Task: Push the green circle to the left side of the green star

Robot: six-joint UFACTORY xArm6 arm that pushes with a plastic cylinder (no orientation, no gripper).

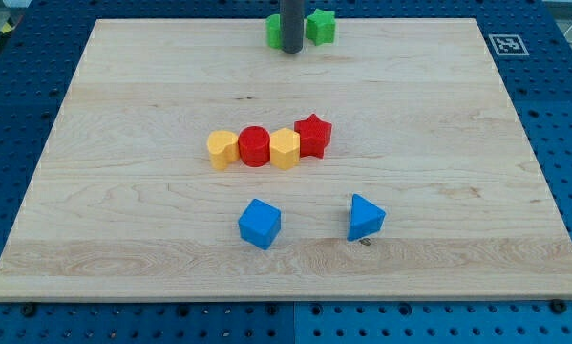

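The green circle [274, 32] sits near the board's top edge, partly hidden behind my rod. The green star [320, 26] stands just to its right, a little apart. My tip [290, 51] rests on the board between the two, touching or almost touching the circle's right side and close to the star's left points.
A row at the board's middle holds a yellow heart [222, 149], a red circle [255, 145], a yellow hexagon [285, 149] and a red star [313, 134], touching one another. A blue cube [260, 224] and a blue triangle [365, 217] lie lower down. The wooden board [123, 191] ends close above the green blocks.
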